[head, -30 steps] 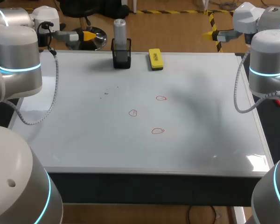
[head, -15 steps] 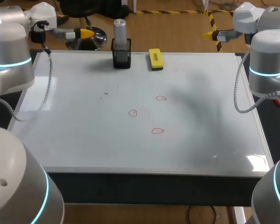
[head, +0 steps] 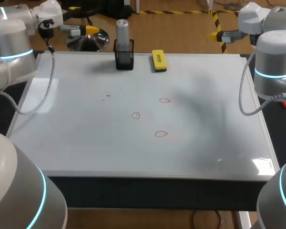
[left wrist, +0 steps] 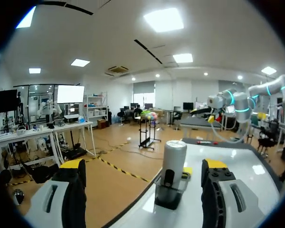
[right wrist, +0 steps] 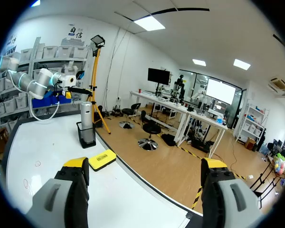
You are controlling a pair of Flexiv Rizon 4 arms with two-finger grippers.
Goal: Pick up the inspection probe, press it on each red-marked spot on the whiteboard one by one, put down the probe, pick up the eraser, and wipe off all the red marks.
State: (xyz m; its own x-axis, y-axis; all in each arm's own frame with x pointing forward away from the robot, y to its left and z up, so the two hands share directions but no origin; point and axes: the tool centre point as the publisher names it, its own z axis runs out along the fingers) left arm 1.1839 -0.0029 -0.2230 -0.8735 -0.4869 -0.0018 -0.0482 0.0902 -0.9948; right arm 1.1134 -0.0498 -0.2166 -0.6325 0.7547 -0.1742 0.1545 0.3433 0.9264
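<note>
From above, the left gripper [head: 88,31] hangs beyond the far edge of the whiteboard [head: 86,143], off to the side of the inspection probe [head: 122,29]. The probe stands upright in its black holder [head: 124,58] at that edge. The yellow eraser [head: 158,60] lies near the holder, and three red marks [head: 136,115] sit mid-board. The right gripper [head: 213,35] hangs past the far-right corner, well apart from everything.

In the left wrist view the fingers are spread wide and hold nothing. The probe stands ahead of them, apart, roughly in line with the gap. My worry is a sideways approach — a finger could clip the tall probe and tip it, or drag the holder across the slick board.

In the right wrist view the fingers are also spread and empty — the eraser lies ahead, the probe farther beyond.
</note>
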